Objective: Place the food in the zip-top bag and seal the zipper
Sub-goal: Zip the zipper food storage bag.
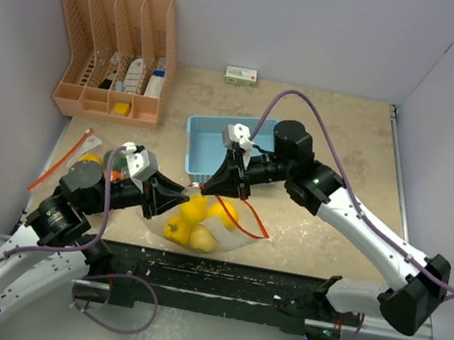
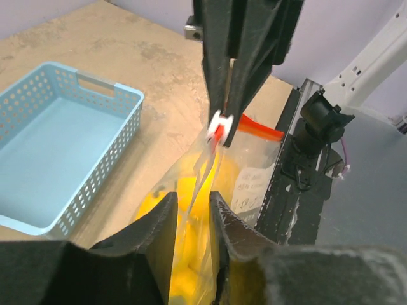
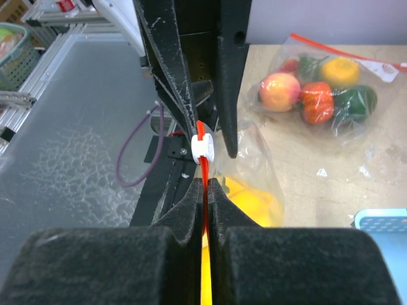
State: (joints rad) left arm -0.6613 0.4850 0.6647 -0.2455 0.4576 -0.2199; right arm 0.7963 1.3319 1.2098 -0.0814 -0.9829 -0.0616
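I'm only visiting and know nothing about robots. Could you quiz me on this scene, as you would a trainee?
1. True or false: the light-blue basket holds fruit.
2. The food in the bag pinched by the right gripper is: A red, B yellow, C green.
3. Fill in: a small white ____ rides on the bag's red zipper.
Key: 1 false; 2 B; 3 slider.

White links, black joints, purple cables; matte black end effector fingers.
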